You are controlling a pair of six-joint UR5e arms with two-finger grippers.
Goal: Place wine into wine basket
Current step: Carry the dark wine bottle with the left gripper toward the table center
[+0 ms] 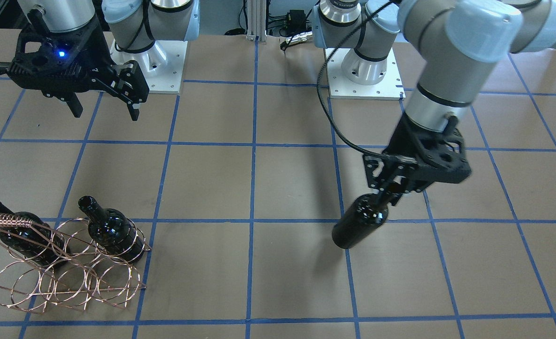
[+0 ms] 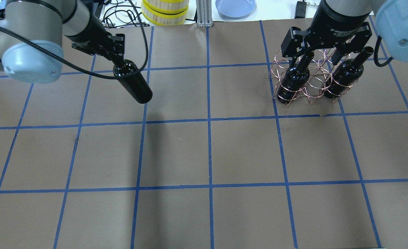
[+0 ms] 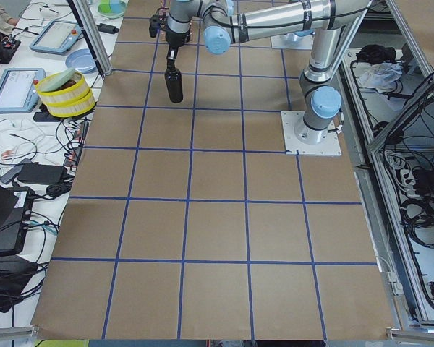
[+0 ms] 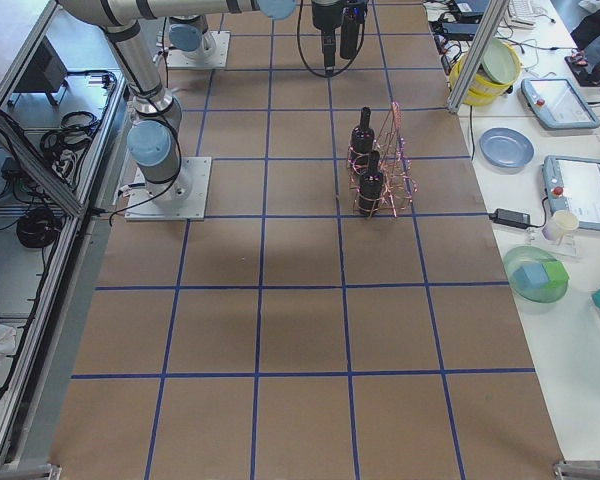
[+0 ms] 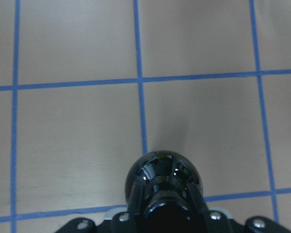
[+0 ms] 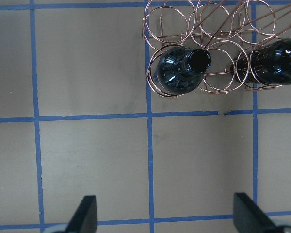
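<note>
My left gripper [image 1: 390,190] is shut on the neck of a dark wine bottle [image 1: 360,221] and holds it tilted above the table; the left wrist view looks down over the bottle's shoulder [image 5: 162,179]. The copper wire wine basket [image 1: 66,287] stands on the table's far side from the robot, on my right. Two dark bottles [image 2: 293,81] [image 2: 345,77] sit in its rings, necks angled up. My right gripper [image 2: 323,55] hangs open and empty over the basket [image 2: 314,81], its fingers [image 6: 85,213] spread wide, higher than the bottles.
Blue tape lines grid the brown table top. Both arm bases [image 1: 367,70] [image 1: 150,61] are bolted at the robot's edge. Past the far edge lie a yellow and white stack [image 2: 165,10] and a blue plate [image 2: 235,7].
</note>
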